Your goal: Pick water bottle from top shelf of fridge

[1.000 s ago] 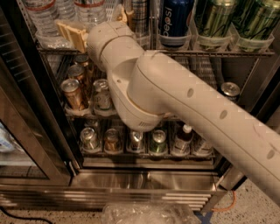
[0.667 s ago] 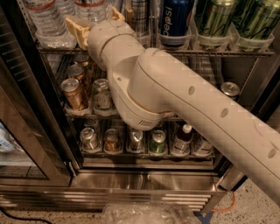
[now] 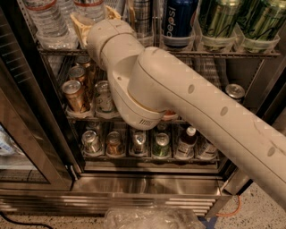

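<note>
Since the earlier frame the gripper [image 3: 94, 14] has barely moved among the bottles. Nearest, the louvred base of the fridge [image 3: 134, 185] is unobstructed and its glass door [image 3: 31, 147] stands open at left, giving the arm [image 3: 201, 107] a free diagonal path from near right to far left. Behind the arm, short soda cans [image 3: 76, 96] sit on the lower racks, untouched. Farther in, on the top shelf [image 3: 223, 53], the claw is mostly closed with a tan finger [image 3: 82, 26] on either side of the water bottle [image 3: 89, 6], holding nothing. Contact with the bottle cannot be confirmed. The straddling claw is already closing. A second bottle [image 3: 47, 20] stands just left, and a Pepsi can [image 3: 178, 20] right, so clearance is tight.
</note>
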